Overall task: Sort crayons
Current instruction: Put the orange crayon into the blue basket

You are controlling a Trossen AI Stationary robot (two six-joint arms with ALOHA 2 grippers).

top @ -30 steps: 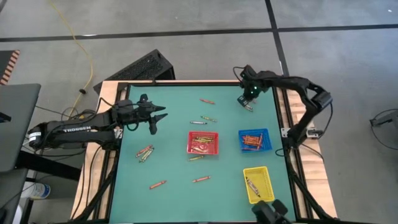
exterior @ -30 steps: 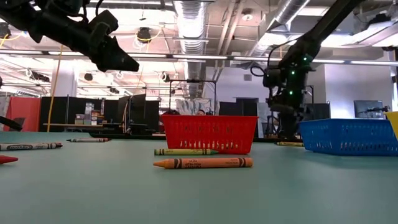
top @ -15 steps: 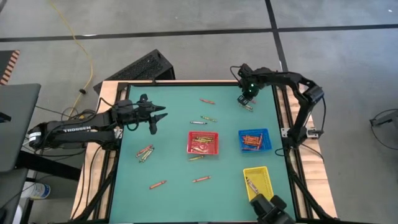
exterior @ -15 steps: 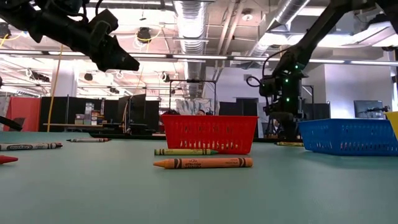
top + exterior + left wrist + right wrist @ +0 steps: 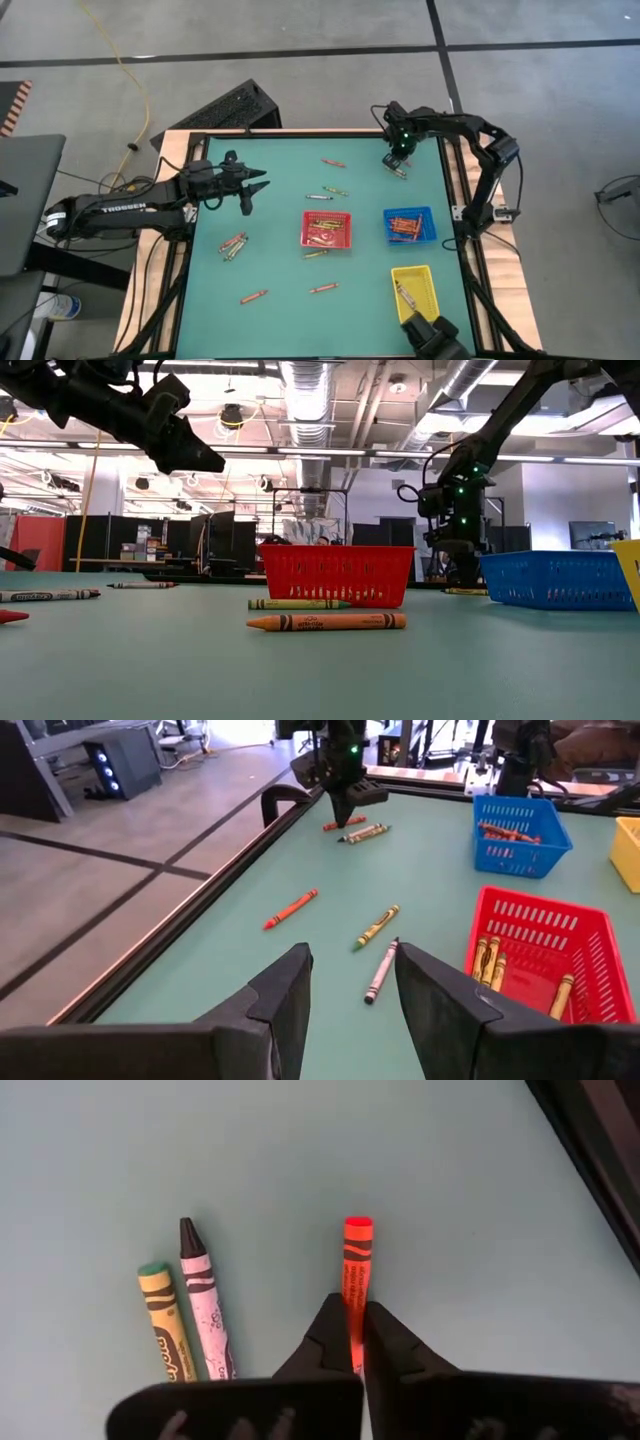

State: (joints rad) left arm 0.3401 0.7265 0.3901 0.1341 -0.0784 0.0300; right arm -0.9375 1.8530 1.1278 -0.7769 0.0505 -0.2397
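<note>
My right gripper stands at the table's far right, shut on an orange-red crayon. A pink crayon with a dark tip and a yellow-green crayon lie flat on the mat beside it. My left gripper hovers open and empty above the table's left side; its fingers frame loose crayons and the red tray. More crayons lie scattered on the green mat. My right gripper pinches the orange-red crayon by its two long sides between its two fingertips. The fingers come from above, pointing down. The crayon's free end reaches out past the fingertips, level with the mat; whether it is lifted, I cannot tell.
A red tray, a blue tray and a yellow tray hold crayons at the table's middle and right. Loose crayons lie at the far middle, near the left and in front of the red tray.
My right arm has lowered its gripper a little, down to the crayons at the far right. My left arm has kept still.
</note>
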